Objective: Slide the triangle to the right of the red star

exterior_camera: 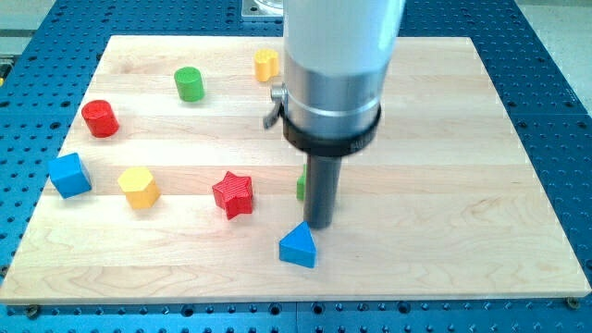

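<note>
The blue triangle (299,246) lies near the view's bottom, to the lower right of the red star (233,193). My tip (318,227) stands just above and to the right of the triangle, close to its upper corner; I cannot tell if they touch. A green block (302,184) is mostly hidden behind the rod, right of the star.
A blue cube (70,175) and a yellow hexagonal block (139,187) lie at the left. A red cylinder (100,118) and a green cylinder (189,83) lie at the upper left. A yellow block (266,64) sits at the top. The arm's body hides the board's top centre.
</note>
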`<state>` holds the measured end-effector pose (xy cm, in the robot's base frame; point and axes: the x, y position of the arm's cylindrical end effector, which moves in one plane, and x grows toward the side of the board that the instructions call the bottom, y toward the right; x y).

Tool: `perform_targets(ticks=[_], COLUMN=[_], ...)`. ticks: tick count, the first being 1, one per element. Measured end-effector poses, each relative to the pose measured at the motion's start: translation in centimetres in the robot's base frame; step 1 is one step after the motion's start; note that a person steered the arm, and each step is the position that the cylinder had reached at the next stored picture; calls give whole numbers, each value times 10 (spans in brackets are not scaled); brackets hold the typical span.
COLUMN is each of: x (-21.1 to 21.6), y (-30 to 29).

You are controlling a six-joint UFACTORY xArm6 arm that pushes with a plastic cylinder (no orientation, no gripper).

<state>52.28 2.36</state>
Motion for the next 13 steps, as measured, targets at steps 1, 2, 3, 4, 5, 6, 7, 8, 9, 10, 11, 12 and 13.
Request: perform_targets(ticks=[1,2,3,4,5,6,7,8,9,10,11,12,13], x=[-2,44,88,89,92,71,38,13,10,30,28,37,39], y=[0,48,84,31,-26,-29,-29,-29,-44,-6,15,-2,82])
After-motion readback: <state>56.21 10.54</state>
